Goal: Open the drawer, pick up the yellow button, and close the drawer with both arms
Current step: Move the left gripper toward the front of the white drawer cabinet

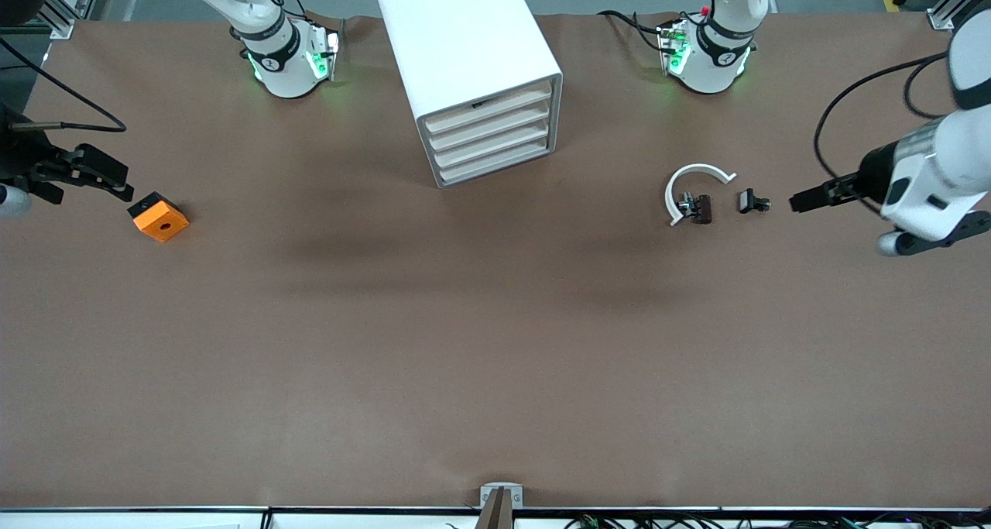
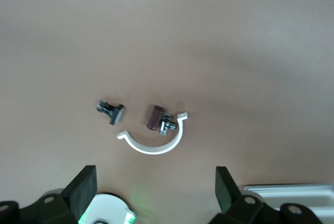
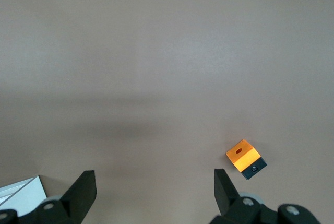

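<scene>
Between the two arm bases, at the end of the table farthest from the front camera, the white cabinet (image 1: 472, 72) is seen with all four beige drawer fronts pushed in. The drawer (image 1: 489, 108), topmost of the four, is closed, so the button cannot be seen and its place cannot be told.

The left gripper (image 1: 809, 200) is held high above the table at the left arm's end, its fingers (image 2: 83, 187) spread wide with nothing between them. Near it, a small black part (image 1: 752, 201) is seen lying on the table (image 1: 495, 343), and just beside that, toward the cabinet, a white curved clip (image 1: 691, 188) with a small dark cylinder with a metal fitting (image 1: 697, 207) resting inside its arc.

The right gripper (image 1: 101, 174) is held at the right arm's end of the table, its fingers (image 3: 83, 187) likewise spread and gripping nothing. Just beside it, an orange block (image 1: 159, 217) with a hole in its top face is seen on a dark base, untouched.

Both arms are positioned well apart from the cabinet, and neither is in contact with anything on the table.
</scene>
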